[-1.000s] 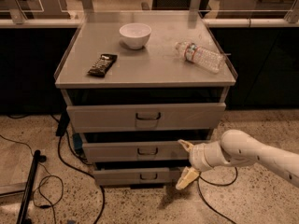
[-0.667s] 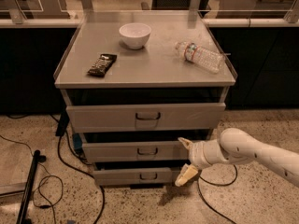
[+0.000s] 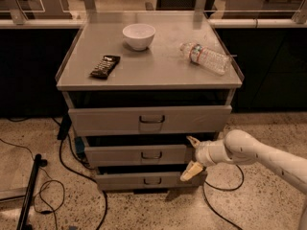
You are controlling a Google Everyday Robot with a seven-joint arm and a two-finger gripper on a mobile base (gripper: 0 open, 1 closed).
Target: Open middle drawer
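The middle drawer [image 3: 136, 154] is a grey metal drawer with a small dark loop handle [image 3: 151, 155] at its centre. It sits between a taller top drawer [image 3: 148, 119] and a bottom drawer [image 3: 144, 179] in a grey cabinet. My gripper [image 3: 191, 156] is open at the middle drawer's right end, one finger [image 3: 193, 141] at the drawer's upper edge and the other [image 3: 189, 171] below it, near the bottom drawer. The white arm [image 3: 259, 157] reaches in from the right.
On the cabinet top [image 3: 158, 71] lie a white bowl [image 3: 138, 35], a dark snack packet [image 3: 105, 66] and a plastic water bottle [image 3: 206, 57] on its side. Cables [image 3: 62, 171] trail over the speckled floor at the left. A dark stand leg [image 3: 29, 190] lies at the lower left.
The gripper has shifted slightly forward, closer to the middle drawer's right end. The drawers have not visibly moved.
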